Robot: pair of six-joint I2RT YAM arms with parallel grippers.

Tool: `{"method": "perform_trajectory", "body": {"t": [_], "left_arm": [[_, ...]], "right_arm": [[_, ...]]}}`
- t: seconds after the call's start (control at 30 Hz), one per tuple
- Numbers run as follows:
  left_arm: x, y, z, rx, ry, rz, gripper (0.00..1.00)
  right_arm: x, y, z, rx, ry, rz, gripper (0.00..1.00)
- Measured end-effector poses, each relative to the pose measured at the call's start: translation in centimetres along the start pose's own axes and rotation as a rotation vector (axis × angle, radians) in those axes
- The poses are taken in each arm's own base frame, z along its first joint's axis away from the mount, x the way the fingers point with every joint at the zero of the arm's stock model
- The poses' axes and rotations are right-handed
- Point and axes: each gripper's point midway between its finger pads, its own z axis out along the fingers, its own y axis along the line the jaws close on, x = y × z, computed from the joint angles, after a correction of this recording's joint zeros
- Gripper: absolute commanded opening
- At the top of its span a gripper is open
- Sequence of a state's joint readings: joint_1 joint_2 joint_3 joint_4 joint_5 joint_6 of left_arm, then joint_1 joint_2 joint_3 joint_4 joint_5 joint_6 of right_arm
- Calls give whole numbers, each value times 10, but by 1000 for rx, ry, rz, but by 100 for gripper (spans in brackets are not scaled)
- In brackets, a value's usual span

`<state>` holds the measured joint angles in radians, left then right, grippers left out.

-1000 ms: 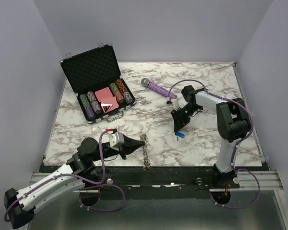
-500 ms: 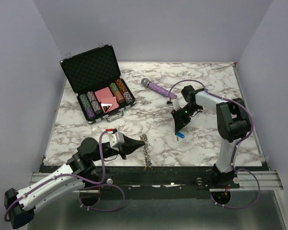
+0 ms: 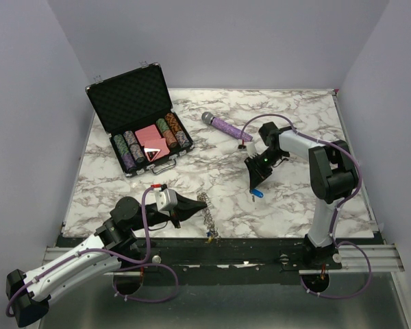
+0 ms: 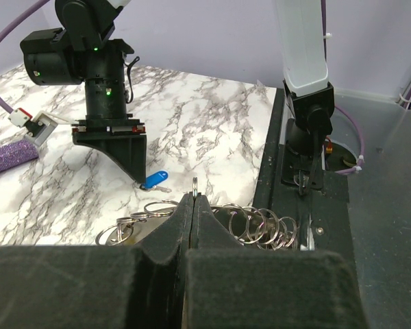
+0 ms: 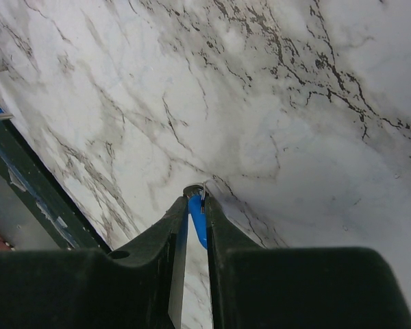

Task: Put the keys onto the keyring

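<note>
Blue-capped key (image 5: pixel 197 223) in right tool (image 5: pixel 197 195); silvery looped keyring (image 4: pixel 272 233) in left tool (image 4: pixel 194 199).

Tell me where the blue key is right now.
In the top view the blue key is right of centre, pinched in the right pincer, with the keyring to its left.

plain lavender walls (image 3: pixel 246 41) around marble tabletop (image 3: pixel 294 116)
</note>
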<state>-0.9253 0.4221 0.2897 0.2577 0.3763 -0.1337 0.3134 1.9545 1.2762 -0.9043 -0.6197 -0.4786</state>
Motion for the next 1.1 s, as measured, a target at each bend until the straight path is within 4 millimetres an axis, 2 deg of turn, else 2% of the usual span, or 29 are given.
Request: {"method": "perform_trajectory", "body": {"t": [0.43,0.6,0.77,1.1], "left_arm": [[2,0,0,-1,8,-3,0],[3,0,-1,-2,12,-5,0],[3,0,-1,-2,12,-5,0],[3,0,-1,-2,12,-5,0]], "right_arm": [[2,0,3,0,11,10,23],[2,0,4,0,14,9,17],[2,0,4,1,15,11,1],[1,2,3,-7,10,-9,0]]}}
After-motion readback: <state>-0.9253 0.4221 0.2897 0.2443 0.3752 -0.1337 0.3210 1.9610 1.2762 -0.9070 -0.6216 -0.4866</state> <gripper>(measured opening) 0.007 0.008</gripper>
